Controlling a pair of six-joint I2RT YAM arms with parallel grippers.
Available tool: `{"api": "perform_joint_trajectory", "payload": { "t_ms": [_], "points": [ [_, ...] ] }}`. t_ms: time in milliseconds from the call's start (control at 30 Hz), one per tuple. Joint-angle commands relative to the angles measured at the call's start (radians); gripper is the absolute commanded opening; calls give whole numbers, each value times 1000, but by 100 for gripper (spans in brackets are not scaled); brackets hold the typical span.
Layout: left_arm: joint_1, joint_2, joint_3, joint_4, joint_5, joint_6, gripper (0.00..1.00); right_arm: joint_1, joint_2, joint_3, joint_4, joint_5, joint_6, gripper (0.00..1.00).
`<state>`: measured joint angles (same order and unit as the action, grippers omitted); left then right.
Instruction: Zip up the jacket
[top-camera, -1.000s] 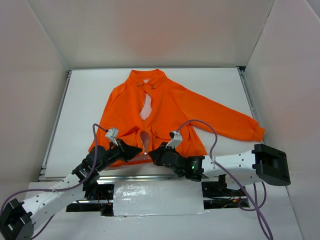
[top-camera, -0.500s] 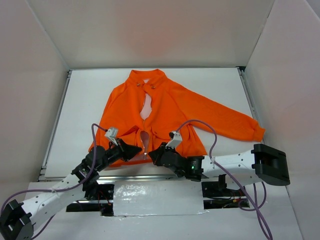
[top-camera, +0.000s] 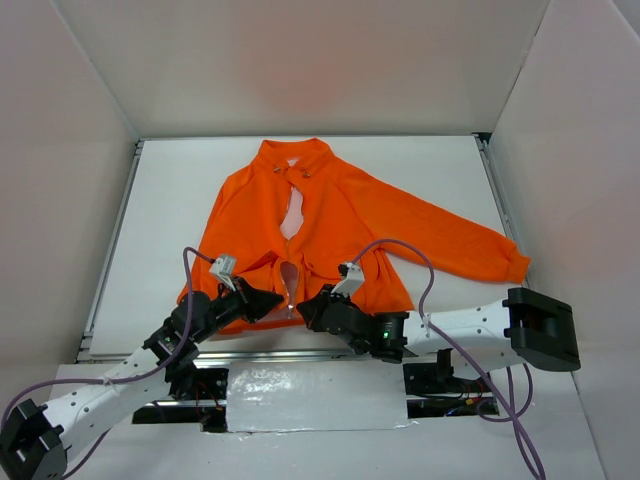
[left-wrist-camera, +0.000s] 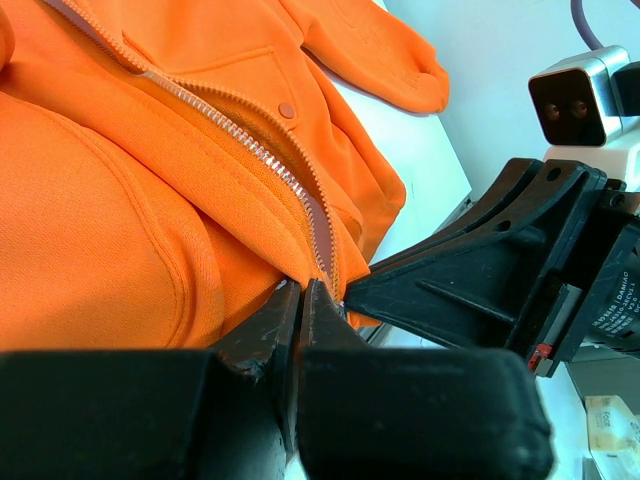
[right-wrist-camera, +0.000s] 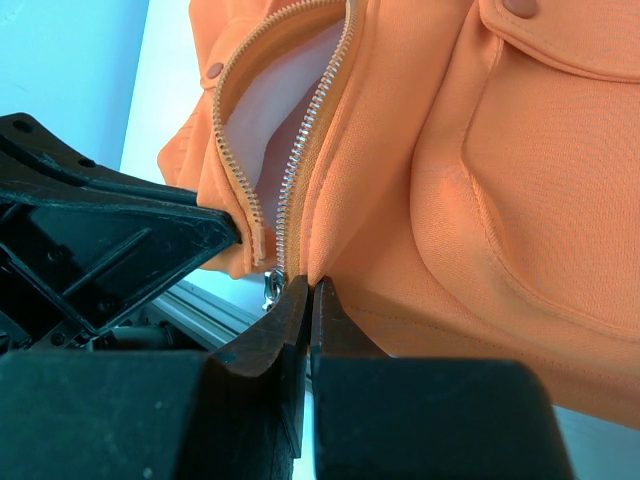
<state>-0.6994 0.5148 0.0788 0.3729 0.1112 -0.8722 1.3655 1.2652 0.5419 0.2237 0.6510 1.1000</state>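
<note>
The orange jacket (top-camera: 330, 215) lies flat on the white table, collar far, hem near, its front open with pale lining showing. My left gripper (top-camera: 279, 300) is shut on the hem of the jacket's right panel (left-wrist-camera: 150, 250) beside the zipper teeth (left-wrist-camera: 250, 140). My right gripper (top-camera: 302, 308) is shut on the hem of the left panel (right-wrist-camera: 480, 200) next to the zipper teeth (right-wrist-camera: 300, 170). The silver slider (right-wrist-camera: 270, 288) hangs just left of the right fingertips. The two grippers nearly touch at the bottom of the zipper.
White walls enclose the table (top-camera: 170, 210) on three sides. A metal rail (top-camera: 250, 345) runs along the near edge under the hem. The jacket's left sleeve (top-camera: 470, 245) stretches toward the right wall. Purple cables loop over both arms.
</note>
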Motion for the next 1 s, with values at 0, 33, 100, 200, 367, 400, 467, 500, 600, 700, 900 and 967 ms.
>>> {"api": "perform_joint_trajectory", "payload": {
  "t_ms": [0, 33, 100, 200, 367, 400, 467, 500, 600, 700, 900, 967],
  "points": [
    [-8, -4, 30, 54, 2, -22, 0, 0, -29, 7, 57, 35, -17, 0],
    [-8, -2, 30, 55, 2, -24, 0, 0, -29, 7, 57, 35, -15, 0],
    [-8, 1, 29, 60, 2, -25, 0, 1, -29, 6, 60, 32, -17, 0],
    [-8, 7, 22, 75, 8, -31, 0, 1, -29, 4, 63, 33, -17, 0],
    [-8, 16, 22, 78, 10, -31, 0, 1, -33, 1, 68, 35, -20, 0],
    [-8, 14, 22, 78, 10, -30, 0, 1, -35, 0, 69, 35, -20, 0],
    [-6, 13, 22, 78, 8, -30, 0, 1, -35, -3, 74, 35, -20, 0],
    [-8, 13, 22, 80, 10, -30, 0, 1, -33, -5, 74, 36, -20, 0],
    [-8, 19, 24, 81, 15, -31, 0, 1, -35, -5, 75, 36, -22, 0],
    [-8, 17, 22, 86, 21, -31, 0, 0, -33, -5, 74, 38, -20, 0],
    [-8, 16, 29, 84, 28, -30, 0, 1, -26, 9, 60, 58, -20, 0],
    [-8, 17, 30, 86, 31, -28, 0, -2, -29, 9, 57, 64, -26, 0]
  ]
}}
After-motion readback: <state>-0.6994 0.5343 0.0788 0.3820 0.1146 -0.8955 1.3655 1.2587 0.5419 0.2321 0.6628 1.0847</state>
